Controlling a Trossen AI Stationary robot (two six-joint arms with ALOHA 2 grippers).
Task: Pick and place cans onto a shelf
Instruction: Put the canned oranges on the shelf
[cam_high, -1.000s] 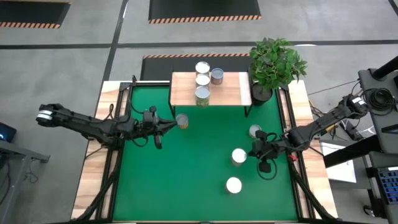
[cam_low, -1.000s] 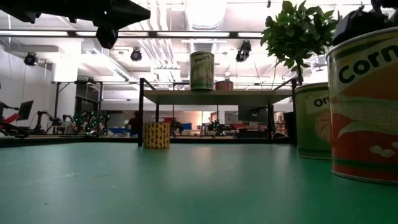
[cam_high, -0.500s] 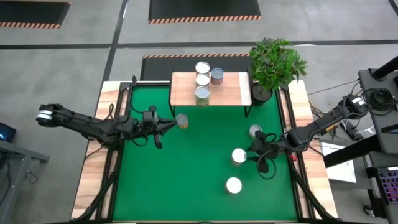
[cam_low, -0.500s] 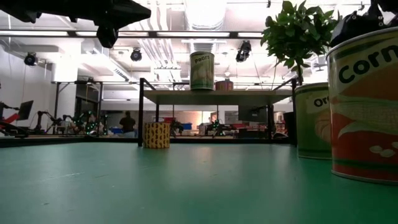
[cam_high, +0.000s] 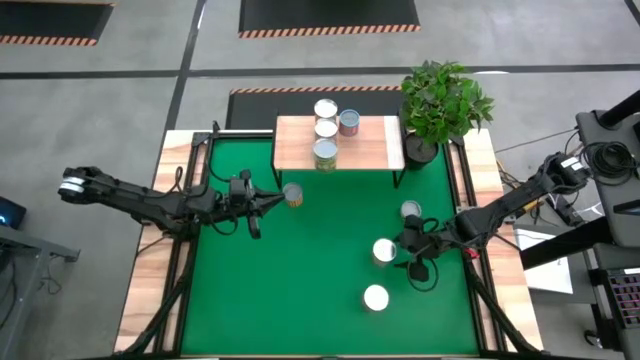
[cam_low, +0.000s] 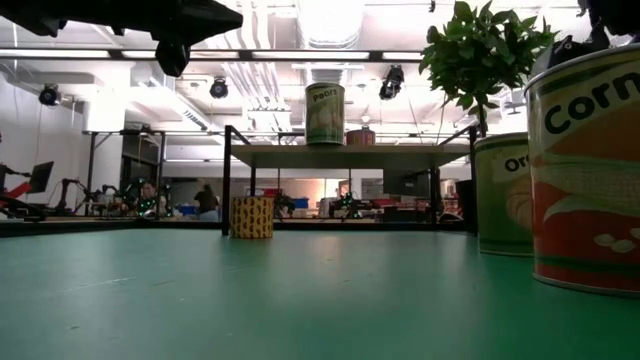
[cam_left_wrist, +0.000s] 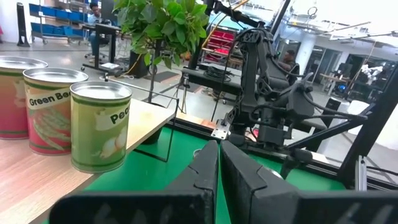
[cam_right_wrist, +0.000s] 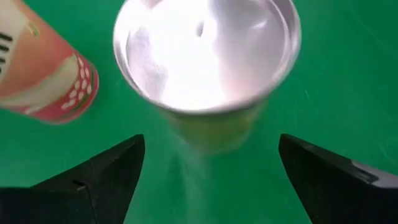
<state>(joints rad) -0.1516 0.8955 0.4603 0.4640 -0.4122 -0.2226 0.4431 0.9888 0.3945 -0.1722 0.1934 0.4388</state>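
Several cans stand upright on the light-wood shelf (cam_high: 365, 150) at the table's far edge, among them a green-labelled can (cam_left_wrist: 99, 124). On the green mat a yellow can (cam_high: 292, 194) stands left of centre and three cans at the right: (cam_high: 410, 210), (cam_high: 384, 250), (cam_high: 375, 297). My right gripper (cam_high: 402, 251) is open just right of the middle can (cam_right_wrist: 205, 56), one finger on each side of it and clear of it. A red-labelled can (cam_right_wrist: 43, 81) stands beside that one. My left gripper (cam_left_wrist: 219, 163) is shut and empty, raised above the mat by the yellow can.
A potted plant (cam_high: 440, 105) stands at the shelf's right end. The shelf's black legs (cam_low: 228, 180) rise from the mat. Bare green mat (cam_high: 300, 290) lies near and left of centre. People are in the room beyond the table.
My right gripper has opened its fingers wide and moved a little toward the table's left, closer to the middle can on the mat. The cans have stayed in place.
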